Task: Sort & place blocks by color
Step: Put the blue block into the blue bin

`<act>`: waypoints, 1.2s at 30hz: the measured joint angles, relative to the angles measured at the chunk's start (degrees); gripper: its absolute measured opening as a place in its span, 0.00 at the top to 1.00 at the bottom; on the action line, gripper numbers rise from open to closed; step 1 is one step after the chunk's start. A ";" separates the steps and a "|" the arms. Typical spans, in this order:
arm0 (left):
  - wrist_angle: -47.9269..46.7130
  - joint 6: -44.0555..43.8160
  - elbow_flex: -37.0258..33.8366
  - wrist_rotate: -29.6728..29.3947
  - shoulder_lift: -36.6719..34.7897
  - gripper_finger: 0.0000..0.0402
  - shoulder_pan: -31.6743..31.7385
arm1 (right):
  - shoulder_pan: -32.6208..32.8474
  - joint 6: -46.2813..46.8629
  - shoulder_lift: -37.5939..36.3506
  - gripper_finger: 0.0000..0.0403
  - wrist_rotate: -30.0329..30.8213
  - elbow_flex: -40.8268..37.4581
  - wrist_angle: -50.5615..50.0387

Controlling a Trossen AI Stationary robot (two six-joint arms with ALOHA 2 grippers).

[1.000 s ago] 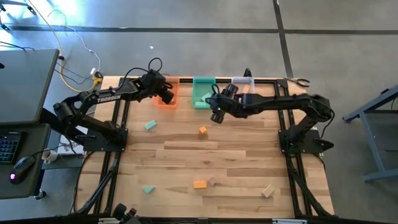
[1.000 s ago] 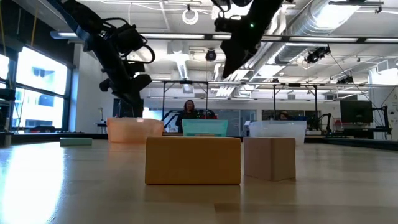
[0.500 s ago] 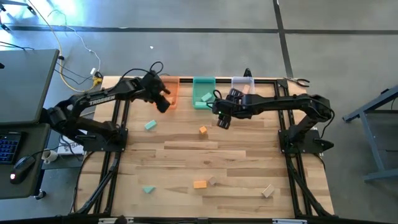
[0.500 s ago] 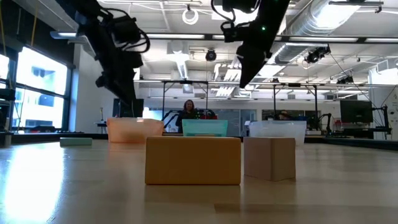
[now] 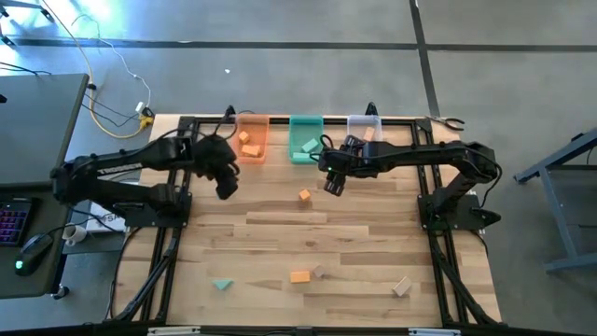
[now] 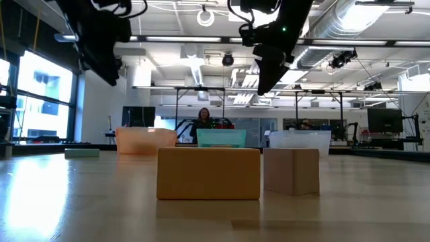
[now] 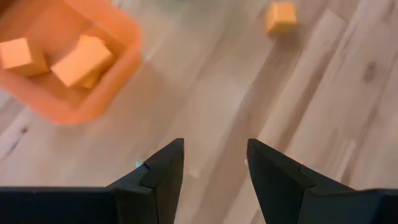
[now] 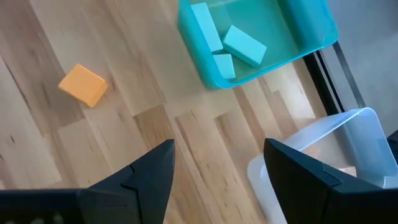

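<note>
- Your blocks are split between the bins and the surface (image 5: 280, 210): orange blocks (image 5: 245, 143) lie in the orange bin (image 5: 252, 120), teal blocks (image 8: 239, 43) in the green bin (image 5: 305, 121).
- A clear bin (image 5: 364, 122) stands beside the green one at the far edge.
- One orange cube (image 5: 304, 195) sits loose on the surface, just in front of the green bin.
- Near the front edge you have an orange brick (image 5: 298, 276) beside a wooden cube (image 5: 318, 272), a teal block (image 5: 221, 284) to their left and a wooden block (image 5: 402, 287) to their right.
- Your left end effector (image 5: 227, 185) hangs by a loose teal block in front of the orange bin, fingers parted with nothing between them.
- Your right end effector (image 5: 334, 185) hovers near the loose orange cube, jaws wide and empty.
- A person (image 6: 203, 118) sits in the room behind the bins.
</note>
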 joint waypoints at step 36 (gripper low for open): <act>-4.07 -1.16 -5.31 -3.47 24.38 0.59 6.09 | 0.00 1.49 0.00 0.42 -0.09 0.00 1.36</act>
